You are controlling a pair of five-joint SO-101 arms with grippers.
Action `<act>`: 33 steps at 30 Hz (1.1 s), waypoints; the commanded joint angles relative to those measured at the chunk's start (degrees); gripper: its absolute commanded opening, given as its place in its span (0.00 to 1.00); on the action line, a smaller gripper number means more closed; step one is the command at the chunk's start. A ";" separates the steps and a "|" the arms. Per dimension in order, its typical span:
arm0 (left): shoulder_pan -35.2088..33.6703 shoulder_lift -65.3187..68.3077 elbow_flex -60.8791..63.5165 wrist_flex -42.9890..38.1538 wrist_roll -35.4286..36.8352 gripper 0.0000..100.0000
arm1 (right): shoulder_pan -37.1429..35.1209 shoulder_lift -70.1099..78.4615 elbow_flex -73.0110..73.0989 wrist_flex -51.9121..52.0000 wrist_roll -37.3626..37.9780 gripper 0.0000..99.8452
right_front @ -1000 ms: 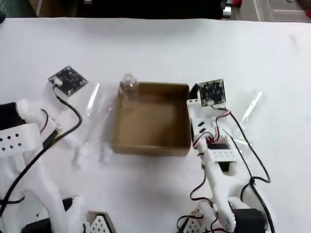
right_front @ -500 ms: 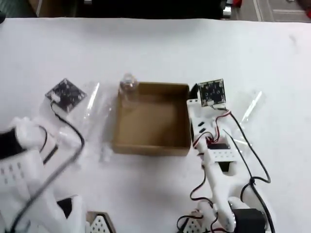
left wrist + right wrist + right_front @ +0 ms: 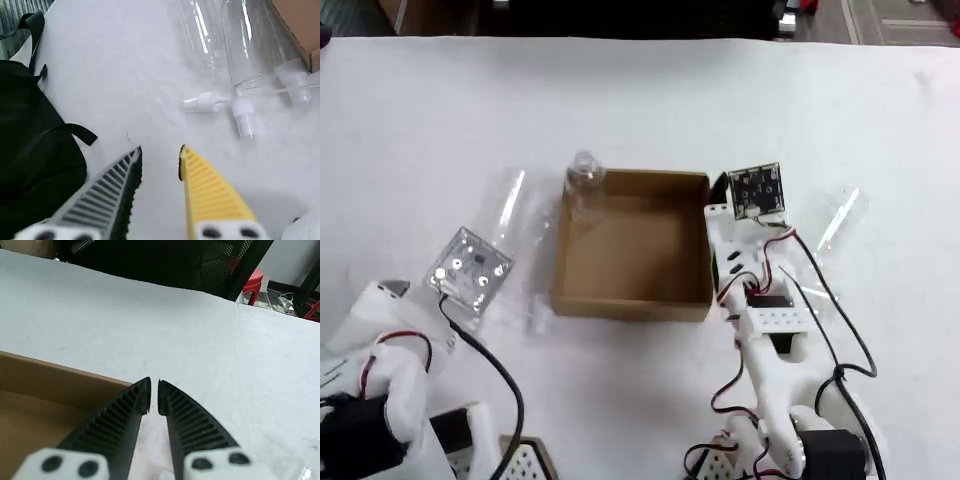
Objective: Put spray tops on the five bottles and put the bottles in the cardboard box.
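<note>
Bottles [image 3: 240, 45] of clear plastic lay on the white table [image 3: 650, 100] just left of the cardboard box [image 3: 630, 300], with loose spray tops [image 3: 205, 101] by their necks. Another bottle [image 3: 584, 185] stood upright at the box's far left corner. The left gripper [image 3: 160, 160] hung over bare table near them, jaws spread and empty. The right gripper [image 3: 154, 395] sat beside the box's right wall, jaws nearly pressed together on nothing.

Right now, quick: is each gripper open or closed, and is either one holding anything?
Left gripper: open, holding nothing.
Right gripper: closed, holding nothing.
</note>
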 commanded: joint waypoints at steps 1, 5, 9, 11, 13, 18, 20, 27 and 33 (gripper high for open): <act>0.40 -0.48 -0.26 -1.93 0.00 0.13 | -0.66 -0.13 -2.81 -1.27 0.53 0.02; 1.10 -0.31 -0.18 -2.20 0.00 0.13 | -0.66 -0.13 -2.81 -1.27 0.53 0.02; 1.10 6.02 -0.35 -4.92 0.18 0.13 | -0.66 -0.13 -2.73 -1.27 0.53 0.02; 1.10 12.70 -2.55 -4.13 0.70 0.13 | -0.66 -0.13 -2.73 -1.27 0.53 0.02; 1.10 21.14 -7.21 -2.11 3.87 0.13 | -0.66 -0.13 -2.73 -1.27 0.53 0.02; 0.84 41.63 -23.21 5.54 13.98 0.13 | -0.66 -0.13 -2.73 -1.27 0.53 0.02; 0.75 47.87 -28.04 8.09 19.25 0.13 | -0.66 -0.13 -2.73 -1.27 0.53 0.02; 1.19 60.44 -28.75 5.63 35.08 0.13 | -0.66 -0.13 -2.81 -1.27 0.53 0.02; -0.48 65.71 -23.65 -4.22 49.76 0.13 | -0.66 -0.13 -2.90 -1.27 0.53 0.02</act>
